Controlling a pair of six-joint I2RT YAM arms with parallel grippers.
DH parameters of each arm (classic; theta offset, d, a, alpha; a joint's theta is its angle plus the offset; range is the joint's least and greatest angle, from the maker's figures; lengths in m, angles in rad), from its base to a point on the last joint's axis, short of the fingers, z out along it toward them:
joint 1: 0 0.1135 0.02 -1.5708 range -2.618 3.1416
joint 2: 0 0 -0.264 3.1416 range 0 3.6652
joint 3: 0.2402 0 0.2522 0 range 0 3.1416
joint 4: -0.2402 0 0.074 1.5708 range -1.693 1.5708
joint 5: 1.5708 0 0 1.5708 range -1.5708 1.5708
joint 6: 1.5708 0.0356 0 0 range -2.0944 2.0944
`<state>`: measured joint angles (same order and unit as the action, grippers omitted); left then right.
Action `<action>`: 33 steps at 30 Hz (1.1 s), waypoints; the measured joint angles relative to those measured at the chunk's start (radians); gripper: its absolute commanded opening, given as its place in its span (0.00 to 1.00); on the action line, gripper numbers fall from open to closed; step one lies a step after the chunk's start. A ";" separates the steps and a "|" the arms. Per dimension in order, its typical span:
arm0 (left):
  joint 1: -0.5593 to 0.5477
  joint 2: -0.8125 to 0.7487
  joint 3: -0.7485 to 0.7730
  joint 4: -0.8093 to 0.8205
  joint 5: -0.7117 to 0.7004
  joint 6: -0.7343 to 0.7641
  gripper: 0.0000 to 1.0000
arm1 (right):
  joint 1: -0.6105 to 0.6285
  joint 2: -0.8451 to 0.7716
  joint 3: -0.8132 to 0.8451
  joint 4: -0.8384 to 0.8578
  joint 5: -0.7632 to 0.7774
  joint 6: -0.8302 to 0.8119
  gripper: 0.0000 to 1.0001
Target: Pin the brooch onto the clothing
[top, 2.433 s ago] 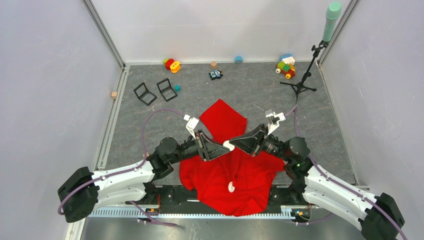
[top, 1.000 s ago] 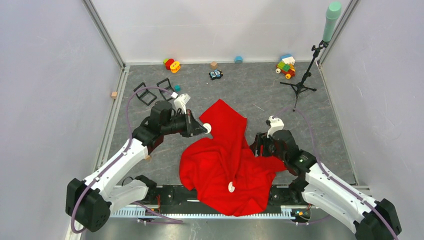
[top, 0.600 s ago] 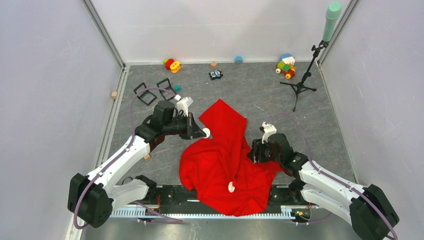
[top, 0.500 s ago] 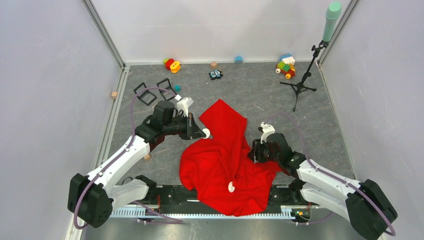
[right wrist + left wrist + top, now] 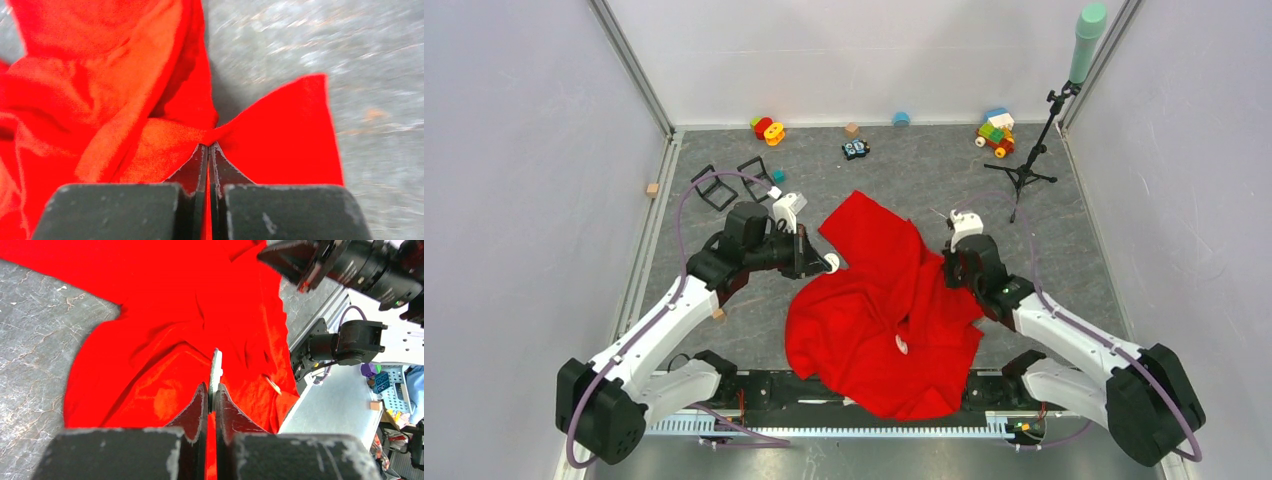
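The clothing point(image 5: 874, 310) is a bright red T-shirt lying crumpled on the grey table in front of both arm bases, its small white tag point(image 5: 902, 345) facing up. My left gripper point(image 5: 822, 264) hovers at the shirt's left edge, shut on the brooch point(image 5: 831, 264), a small white disc. In the left wrist view the brooch point(image 5: 216, 367) stands edge-on between the closed jaws of my left gripper point(image 5: 210, 387), above red fabric point(image 5: 165, 315). My right gripper point(image 5: 946, 268) is shut on a fold at the shirt's right edge. The right wrist view shows that gripper point(image 5: 208, 146) pinching red cloth point(image 5: 150, 145).
Along the back wall lie a red-and-yellow toy point(image 5: 768, 129), a small car point(image 5: 855, 149) and coloured blocks point(image 5: 996, 132). Two black frames point(image 5: 734, 183) stand at the back left. A tripod stand point(image 5: 1024, 165) with a green top is at the back right.
My right gripper closed on the shirt's right edge and drew it toward the back, shifting the fabric. The left arm with the brooch moved to the left and a little lower.
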<state>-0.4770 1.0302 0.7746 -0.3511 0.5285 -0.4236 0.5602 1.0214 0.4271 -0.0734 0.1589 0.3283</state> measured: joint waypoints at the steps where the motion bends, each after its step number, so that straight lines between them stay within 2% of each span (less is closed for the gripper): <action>1: 0.000 -0.005 -0.001 0.001 -0.003 0.000 0.02 | -0.017 0.013 0.029 -0.007 0.034 -0.023 0.00; 10: 0.000 -0.036 -0.023 0.007 -0.006 0.000 0.02 | -0.169 0.219 0.220 -0.028 0.251 -0.163 0.00; 11: 0.000 -0.042 -0.032 0.008 -0.006 0.000 0.02 | -0.183 0.240 0.237 -0.037 0.265 -0.170 0.08; 14: 0.000 -0.058 -0.058 0.011 -0.005 -0.005 0.02 | -0.205 0.272 0.281 -0.077 0.297 -0.186 0.47; 18: 0.000 -0.091 -0.104 0.038 -0.002 -0.041 0.02 | -0.208 0.242 0.306 -0.117 0.261 -0.211 0.68; 23: 0.000 -0.109 -0.131 0.073 0.005 -0.091 0.02 | -0.195 0.119 0.274 -0.137 0.064 -0.213 0.69; 26: 0.000 -0.110 -0.131 0.082 0.005 -0.100 0.02 | -0.114 0.036 0.209 -0.119 -0.034 -0.191 0.67; 31: 0.000 -0.106 -0.131 0.098 0.006 -0.110 0.02 | 0.041 0.053 0.148 -0.116 -0.063 -0.121 0.72; 33: 0.000 -0.106 -0.133 0.103 0.006 -0.115 0.02 | 0.070 0.087 0.139 -0.115 -0.041 -0.094 0.65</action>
<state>-0.4770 0.9241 0.6418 -0.2485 0.5350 -0.5388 0.6304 1.1084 0.5659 -0.1883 0.1177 0.2340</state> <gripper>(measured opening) 0.053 0.716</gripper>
